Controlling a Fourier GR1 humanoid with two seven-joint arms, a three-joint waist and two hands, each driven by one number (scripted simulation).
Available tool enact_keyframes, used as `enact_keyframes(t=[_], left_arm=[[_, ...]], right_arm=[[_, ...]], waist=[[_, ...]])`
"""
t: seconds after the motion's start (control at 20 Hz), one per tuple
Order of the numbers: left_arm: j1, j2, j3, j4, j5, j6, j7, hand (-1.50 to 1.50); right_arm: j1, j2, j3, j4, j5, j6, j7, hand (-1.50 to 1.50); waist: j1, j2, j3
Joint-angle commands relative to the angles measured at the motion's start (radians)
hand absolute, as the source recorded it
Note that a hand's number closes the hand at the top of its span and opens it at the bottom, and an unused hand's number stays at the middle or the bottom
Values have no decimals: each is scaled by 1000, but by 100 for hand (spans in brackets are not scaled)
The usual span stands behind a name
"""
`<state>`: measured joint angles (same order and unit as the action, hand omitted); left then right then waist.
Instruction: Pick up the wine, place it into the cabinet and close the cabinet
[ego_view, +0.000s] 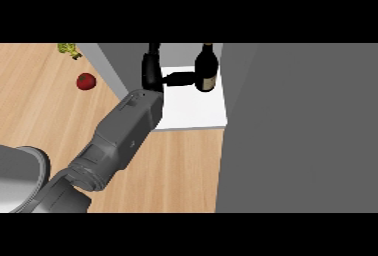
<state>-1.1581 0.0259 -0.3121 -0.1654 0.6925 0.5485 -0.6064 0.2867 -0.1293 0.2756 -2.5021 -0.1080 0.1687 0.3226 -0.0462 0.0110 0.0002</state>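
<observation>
Wooden counter (184, 165), grey cabinet (295, 130) with white shelf (196, 107), hand (156, 70) beside wine bottle (206, 67), tomato (86, 81) aside

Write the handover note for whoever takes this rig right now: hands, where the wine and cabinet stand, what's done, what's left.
Left hand: reaching into the cabinet, at the wine bottle; whether the fingers are closed on it cannot be told.
Right hand: not in view.
Wine bottle: upright on the white shelf inside the open cabinet.
Done: bottle brought into the cabinet.
Left: let go if holding, pull the arm out, close the cabinet.
</observation>
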Motion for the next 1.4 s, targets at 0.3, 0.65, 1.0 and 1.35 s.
enact_keyframes(t=[0.3,0.65,1.0,1.35], left_arm=[[112,-25,22,-181,4,-55,-96,-150],[252,0,-25,-377,-34,-82,-41,-150],[391,15,-109,-688,-68,7,70,-150],[593,46,-193,-980,-80,39,156,-150]], right_arm=[[49,-1,42,-213,-44,-44,132,-150],[54,-10,-17,-186,-74,-36,101,-150],[71,-7,40,-205,-13,-61,113,-150],[83,-14,58,-261,-22,-78,132,-150]], waist=[[39,-20,-1],[64,-25,0],[67,-30,0],[56,-28,0]])
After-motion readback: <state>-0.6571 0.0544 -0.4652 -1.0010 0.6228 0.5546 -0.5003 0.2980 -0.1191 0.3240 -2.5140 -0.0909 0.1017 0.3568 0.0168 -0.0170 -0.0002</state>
